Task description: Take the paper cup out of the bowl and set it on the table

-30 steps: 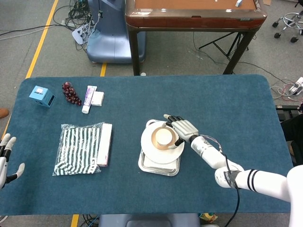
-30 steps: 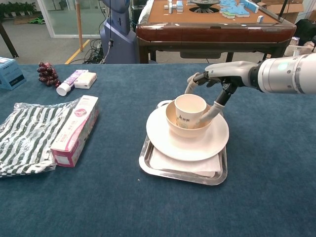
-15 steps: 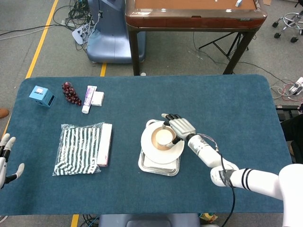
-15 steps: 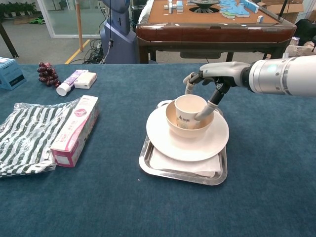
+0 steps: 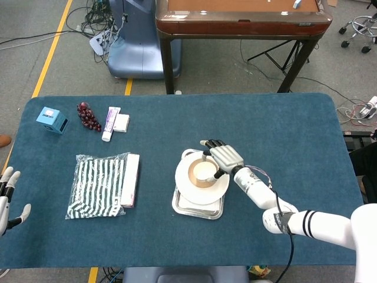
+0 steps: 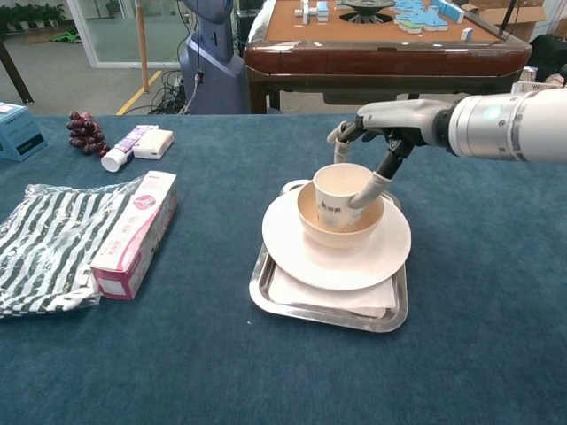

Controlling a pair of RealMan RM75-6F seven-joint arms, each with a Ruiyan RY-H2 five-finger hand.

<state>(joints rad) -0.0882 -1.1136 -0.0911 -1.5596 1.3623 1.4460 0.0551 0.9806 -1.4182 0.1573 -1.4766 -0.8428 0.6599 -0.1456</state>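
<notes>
A cream paper cup (image 6: 337, 196) stands in a beige bowl (image 6: 321, 234) at the table's middle. The bowl rests on a white plate (image 6: 292, 252), which sits on a metal tray (image 6: 266, 292). My right hand (image 6: 379, 131) reaches over from the right and grips the cup, thumb on its right side and fingers behind its rim. The cup stands a little raised, its base still inside the bowl. From the head view, the right hand (image 5: 222, 157) covers the right edge of the cup (image 5: 203, 171). At the far left table edge my left hand (image 5: 7, 197) hangs open, holding nothing.
A striped bag (image 5: 97, 186) with a pink-and-white box (image 5: 131, 180) lies left of the tray. Grapes (image 5: 88, 116), a tube (image 5: 110, 123), a small white box (image 5: 122, 122) and a blue box (image 5: 52, 119) sit at the back left. A brown table (image 6: 390, 44) stands behind.
My right hand has moved left and closed around the cup, thumb sliding up its right side. The cup now stands slightly higher in the bowl. The left hand has not moved.
</notes>
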